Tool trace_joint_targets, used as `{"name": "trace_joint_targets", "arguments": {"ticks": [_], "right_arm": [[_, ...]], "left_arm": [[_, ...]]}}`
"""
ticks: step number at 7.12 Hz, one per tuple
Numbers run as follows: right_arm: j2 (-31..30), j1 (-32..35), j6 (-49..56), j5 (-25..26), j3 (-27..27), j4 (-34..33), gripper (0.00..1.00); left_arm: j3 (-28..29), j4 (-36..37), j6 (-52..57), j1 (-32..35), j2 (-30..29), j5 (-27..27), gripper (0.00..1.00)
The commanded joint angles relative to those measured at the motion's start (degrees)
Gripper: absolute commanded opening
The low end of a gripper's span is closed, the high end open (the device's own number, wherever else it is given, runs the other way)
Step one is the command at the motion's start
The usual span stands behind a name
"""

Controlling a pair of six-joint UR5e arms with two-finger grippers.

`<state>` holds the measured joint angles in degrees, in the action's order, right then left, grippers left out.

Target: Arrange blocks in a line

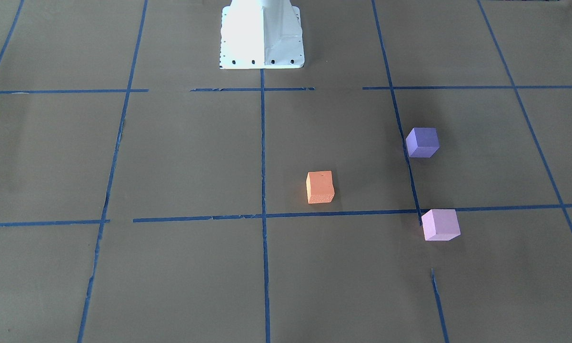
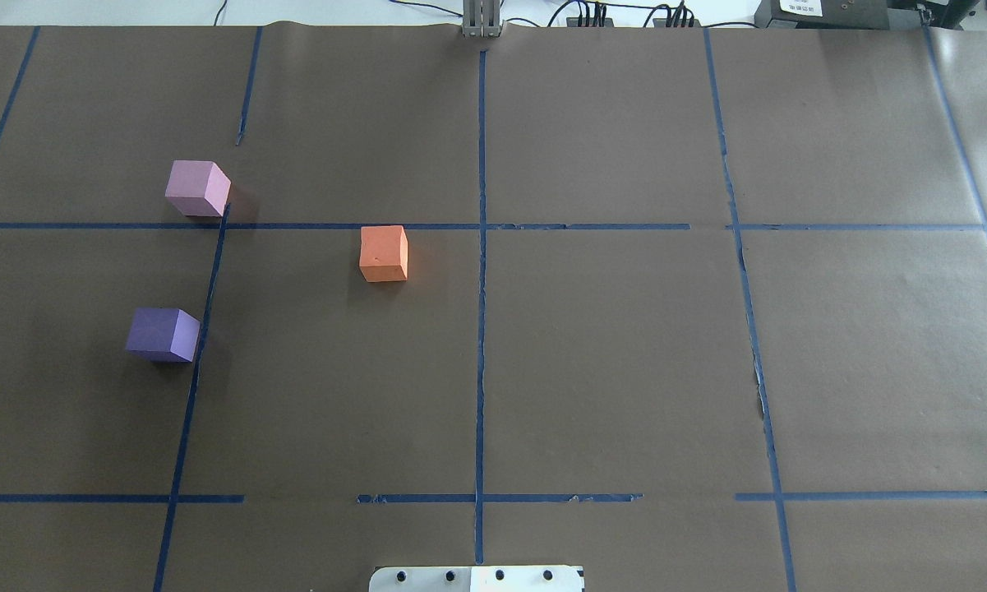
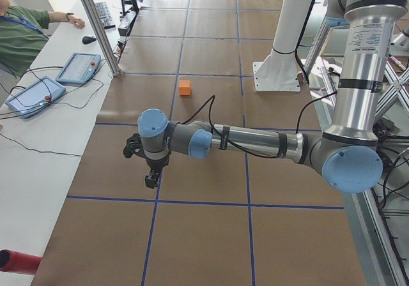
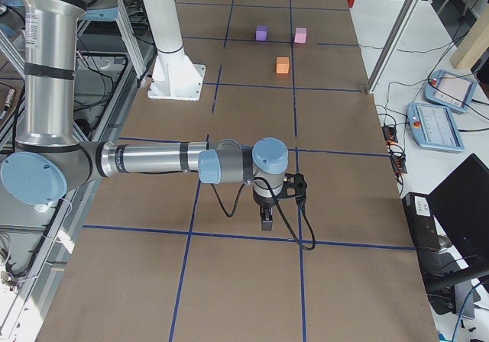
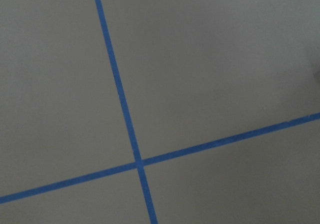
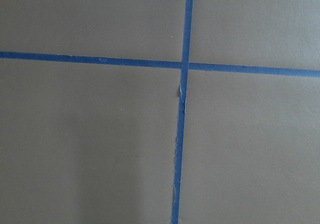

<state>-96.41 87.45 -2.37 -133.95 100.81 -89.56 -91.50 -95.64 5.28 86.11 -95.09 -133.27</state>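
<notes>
– Three blocks show in the front-facing view: where does each lie?
– The orange block (image 1: 320, 187) is nearest the centre tape line. The dark purple block (image 1: 422, 142) and the pale pink block (image 1: 440, 224) lie farther toward the robot's left. All three sit apart on the table (image 1: 171, 157), forming a triangle rather than a row. The white robot base (image 1: 262, 38) is at the top.
– What does the overhead view add?
– It shows one corner of the pink block touching a crossing of the blue tape lines (image 2: 481, 247). The purple block sits just beside the same long line.
– Where do the arms appear?
– Only in the side views. In exterior left, the left gripper (image 3: 151, 180) points down over the paper, well apart from the orange block, the one block seen there. In exterior right, the right gripper (image 4: 266, 221) points down near a tape line, far from all three blocks. Neither touches a block, and how far the fingers are spread cannot be told.
– And the wrist views?
– Each shows brown paper and one tape crossing, with the fingers out of frame.
</notes>
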Motion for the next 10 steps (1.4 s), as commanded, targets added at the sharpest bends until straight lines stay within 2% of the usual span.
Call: {"name": "trace_joint_targets", "arguments": {"ticks": [1,3,4,5,7,9,10], "right_arm": [[0.0,0.0,0.0,0.0,0.0,0.0,1.0],[0.0,0.0,0.0,0.0,0.0,0.0,1.0],[0.0,0.0,0.0,0.0,0.0,0.0,1.0],[0.0,0.0,0.0,0.0,0.0,0.0,1.0],[0.0,0.0,0.0,-0.1,0.0,0.0,1.0],[0.0,0.0,0.0,0.0,0.0,0.0,1.0],[0.0,0.0,0.0,0.0,0.0,0.0,1.0]], "left_arm": [[-0.2,1.1,1.6,0.8,-1.0,-0.2,1.0],[-1.3,-7.9,-1.9,0.6,-1.7,-0.8,1.0],[-3.5,-9.6,-11.6,-1.4,-2.0,-1.3,1.0],[-4.9,-12.8,-19.9,-7.7,-2.9,-0.3,1.0],[-3.4,-12.6,-36.8,-19.0,-13.4,6.3,1.0],[3.0,-12.5,-50.7,-31.1,-24.7,12.4,1.0],[5.1,-12.4,-56.2,-35.3,-28.1,13.6,1.0]]}}
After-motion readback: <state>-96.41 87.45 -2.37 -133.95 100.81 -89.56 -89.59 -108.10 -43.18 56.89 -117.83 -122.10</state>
